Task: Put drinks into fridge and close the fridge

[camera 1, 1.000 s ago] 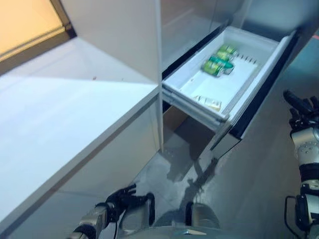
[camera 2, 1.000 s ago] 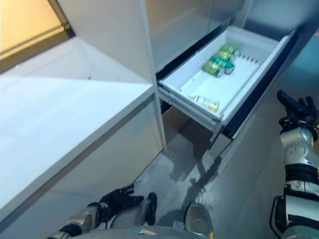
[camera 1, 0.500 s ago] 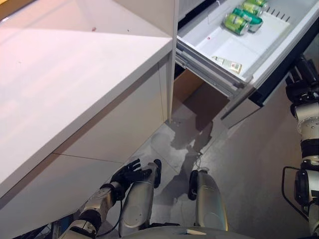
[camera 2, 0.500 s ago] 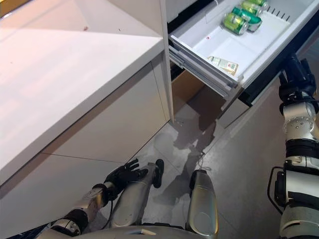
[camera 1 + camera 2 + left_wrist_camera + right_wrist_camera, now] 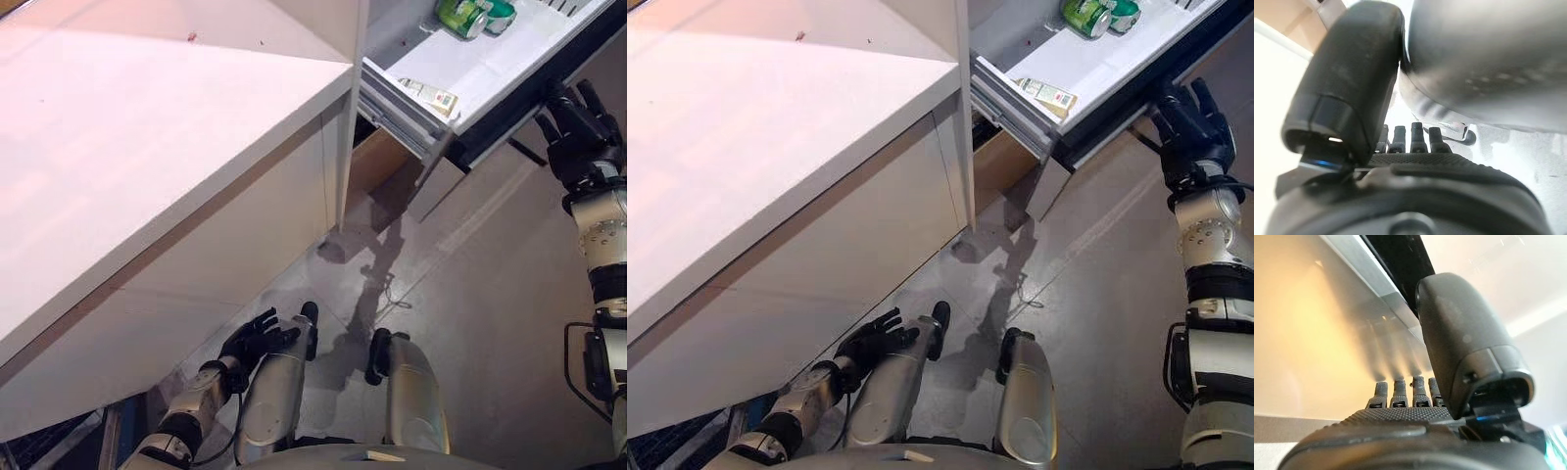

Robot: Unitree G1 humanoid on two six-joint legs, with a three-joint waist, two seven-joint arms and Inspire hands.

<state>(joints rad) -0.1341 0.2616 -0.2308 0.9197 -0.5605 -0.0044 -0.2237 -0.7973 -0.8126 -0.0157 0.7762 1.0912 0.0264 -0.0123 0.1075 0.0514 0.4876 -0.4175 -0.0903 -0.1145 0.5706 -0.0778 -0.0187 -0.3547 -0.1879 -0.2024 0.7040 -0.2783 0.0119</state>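
The fridge drawer (image 5: 490, 73) stands pulled out at the upper right, white inside with a dark front panel (image 5: 1117, 122). Green cans (image 5: 468, 15) lie at its back, and a small flat packet (image 5: 431, 95) lies near its front. My right hand (image 5: 578, 132) is open with straight fingers, raised right by the drawer's dark front. In the right wrist view its fingers (image 5: 1400, 391) point at the glossy panel. My left hand (image 5: 257, 340) hangs low beside my leg, open and empty, with its fingers (image 5: 1410, 139) straight.
A long white counter (image 5: 147, 147) with a white cabinet under it runs along the left. A brown opening (image 5: 377, 162) shows under the drawer. Grey floor (image 5: 490, 294) lies in front of the fridge.
The camera has tilted down and the whole scene has shifted up. My right hand has moved to the drawer's front panel. The drawer seems a little further in.
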